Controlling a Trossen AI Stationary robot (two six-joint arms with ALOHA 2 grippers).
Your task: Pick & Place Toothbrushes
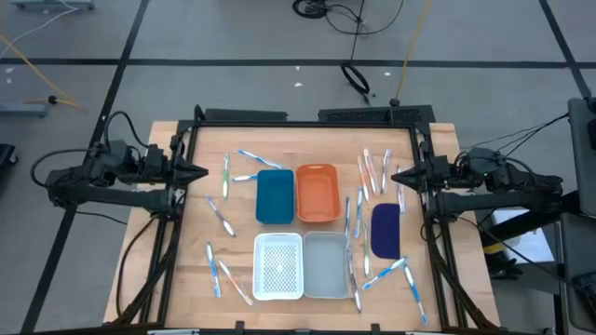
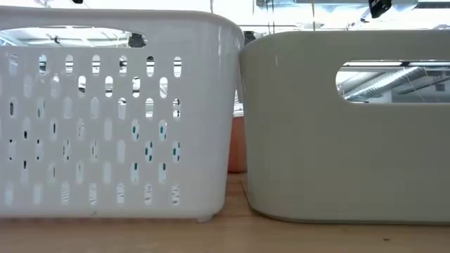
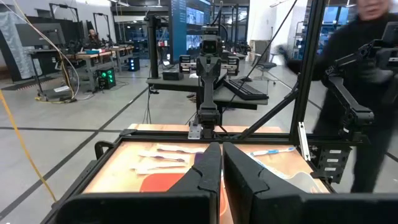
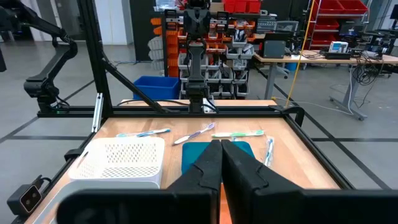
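From the near edge back, the toothbrushes point(image 1: 226, 174) lie scattered on the table point(image 1: 158, 270) around 4 trays point(image 1: 279, 265) and a dark blue pad point(image 1: 386, 230), while the left gripper point(image 1: 198, 172) and right gripper point(image 1: 402, 175), fingers pressed together and empty, hover at opposite sides.

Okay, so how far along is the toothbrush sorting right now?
Nothing looks done: the white perforated tray, grey tray, blue tray and orange tray look empty. Nothing is in hand; the left gripper and right gripper are shut at the table's edges. The thin stick-like toothbrushes all lie scattered on the wood.
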